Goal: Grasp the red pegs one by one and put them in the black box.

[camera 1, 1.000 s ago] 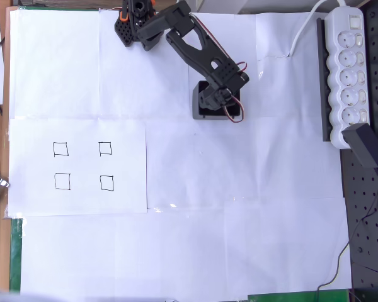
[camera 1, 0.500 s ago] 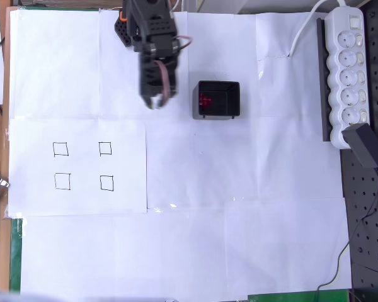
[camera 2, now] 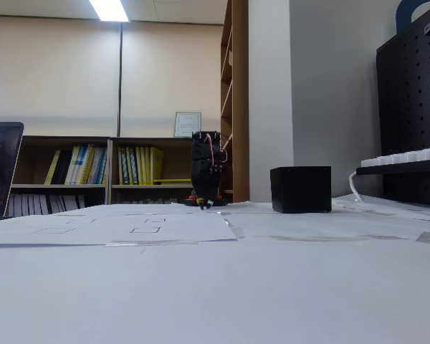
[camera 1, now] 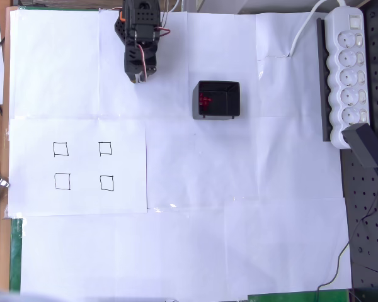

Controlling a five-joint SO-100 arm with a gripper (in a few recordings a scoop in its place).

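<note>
The black box (camera 1: 218, 99) stands on the white paper right of the arm, and red pegs (camera 1: 205, 100) lie inside it at its left side. In the fixed view the black box (camera 2: 300, 189) is a dark cube whose inside is hidden. The black arm is folded back near its base at the top of the table, with my gripper (camera 1: 138, 78) pointing down at the paper, well left of the box. Its fingers look closed together with nothing between them. In the fixed view the gripper (camera 2: 207, 204) hangs just above the table.
A sheet with printed square outlines (camera 1: 82, 166) lies at the left. A white power strip (camera 1: 347, 72) and a black adapter (camera 1: 367, 145) sit at the right edge, beside a black pegboard (camera 1: 368, 220). The lower half of the table is bare white paper.
The arm swung away from over the box to the left, then folded back toward its base. Red pegs now show inside the box.
</note>
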